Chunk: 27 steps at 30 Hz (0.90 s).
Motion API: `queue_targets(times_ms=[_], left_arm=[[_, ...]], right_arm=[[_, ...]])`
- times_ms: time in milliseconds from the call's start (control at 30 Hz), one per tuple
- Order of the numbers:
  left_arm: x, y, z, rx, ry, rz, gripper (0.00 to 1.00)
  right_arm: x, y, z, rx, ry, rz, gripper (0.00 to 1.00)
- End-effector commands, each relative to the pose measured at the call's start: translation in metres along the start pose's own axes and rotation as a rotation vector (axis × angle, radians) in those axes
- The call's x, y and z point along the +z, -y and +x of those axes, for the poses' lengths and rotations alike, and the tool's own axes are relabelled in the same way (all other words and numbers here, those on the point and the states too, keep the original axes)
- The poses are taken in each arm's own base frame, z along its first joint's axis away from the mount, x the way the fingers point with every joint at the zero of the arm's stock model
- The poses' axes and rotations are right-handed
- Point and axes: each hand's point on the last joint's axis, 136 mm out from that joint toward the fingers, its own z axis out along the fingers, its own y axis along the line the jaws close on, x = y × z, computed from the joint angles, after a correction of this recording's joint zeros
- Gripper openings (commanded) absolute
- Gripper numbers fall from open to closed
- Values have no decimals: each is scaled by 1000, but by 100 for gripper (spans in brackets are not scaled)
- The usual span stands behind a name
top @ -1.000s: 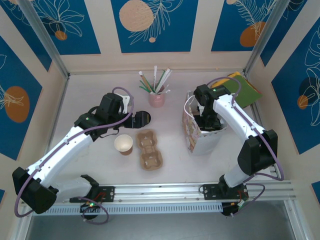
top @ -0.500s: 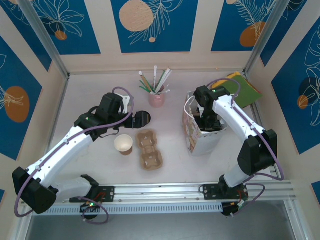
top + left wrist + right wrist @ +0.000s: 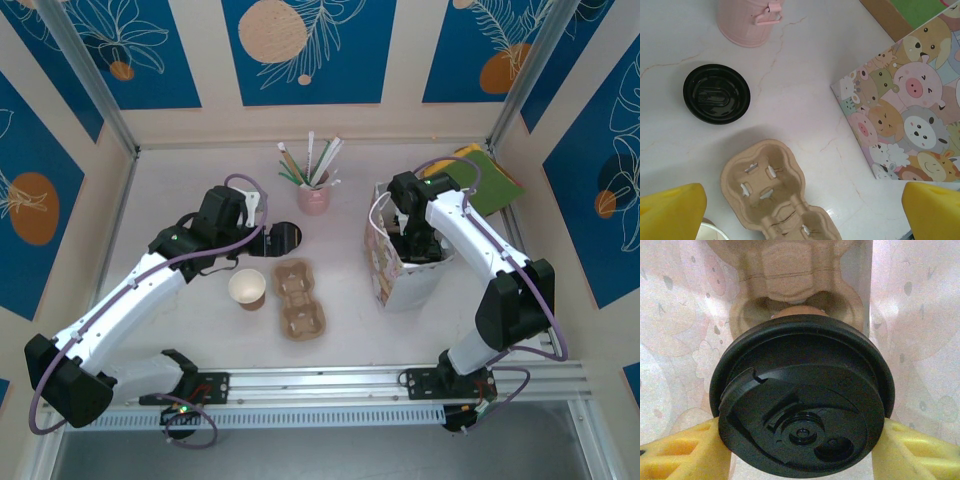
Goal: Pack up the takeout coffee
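Takeout coffee [image 3: 802, 400], its black lid facing up, sits inside the cartoon-animal paper bag [image 3: 385, 265], clamped at the sides between the yellow fingers of the right gripper [image 3: 800, 452]. A pulp cup tray [image 3: 790, 280] lies under it in the bag; whether the cup touches it cannot be told. Left of the bag, the left gripper [image 3: 801, 210] hovers with jaws spread wide over a second pulp tray [image 3: 772, 190]. A loose black lid [image 3: 716, 93] lies behind that tray, towards the pink pen pot, and a lidless cup [image 3: 247, 288] stands just left of the tray.
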Motion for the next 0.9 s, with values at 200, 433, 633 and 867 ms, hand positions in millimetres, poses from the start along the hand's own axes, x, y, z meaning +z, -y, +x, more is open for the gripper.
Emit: queue_targets(times_ms=[200,433,633,867], left_arm=[[-2,2,-1,-7,6,18,100],[-3,-2,-3,-7,18,-7,100],[-3,-2,-3,-6,19,-5,100],[-3,0,-4,-3,21,0,100]], right_arm=[[-4,-1,6,6,-6,-19,64],[-3,-1,6,6,-8,-19,64],[-3,-1,5,6,-8,-18,64],[-2,-1,3,3,-7,-14,64]])
